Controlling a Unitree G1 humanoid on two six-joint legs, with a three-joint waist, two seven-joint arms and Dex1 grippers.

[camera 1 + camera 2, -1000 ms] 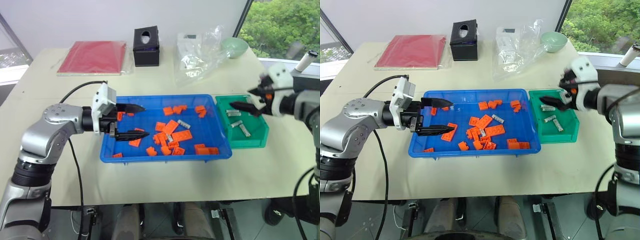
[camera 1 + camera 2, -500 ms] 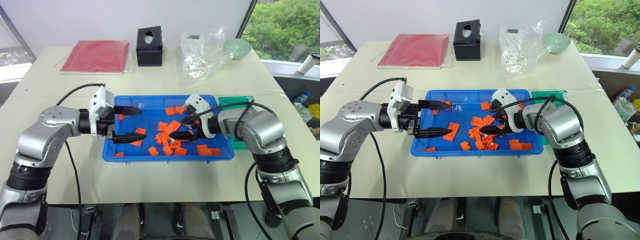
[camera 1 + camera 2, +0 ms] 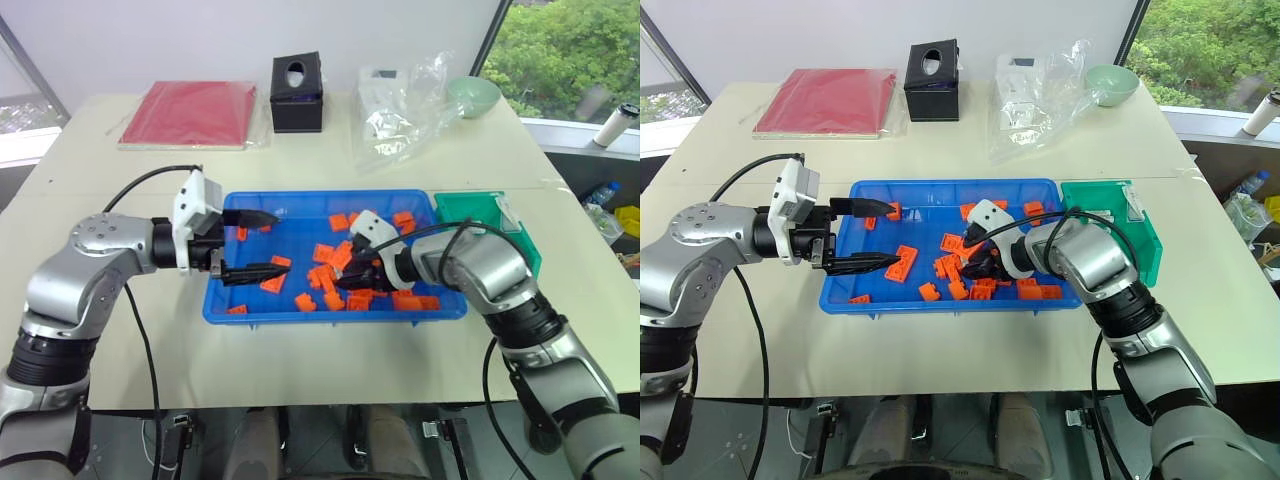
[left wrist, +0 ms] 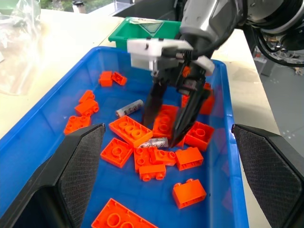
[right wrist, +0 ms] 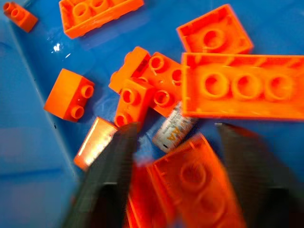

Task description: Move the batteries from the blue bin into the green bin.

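Blue plastic first: the blue bin [image 3: 226, 296] sits mid-counter [image 3: 330, 345], the green bin [image 3: 522, 251] touching its right end. Orange bricks [image 4: 131, 130] litter the blue floor. We see two batteries among them: one [image 4: 128, 108] lying free toward the far side, another [image 4: 154, 142] wedged between bricks. Our right hand [image 4: 165, 124] stands tips-down over the wedged battery, fingers apart, straddling it, nothing clamped. Left hand [image 3: 268, 243] hovers over the bin's left end, fingers spread, empty. For a clean pick we judge the fingers should close across the cylinder's width, not its length, and low enough to get under its curve. Neighbouring bricks crowd it closely; one could be pinched too. Lift straight up.
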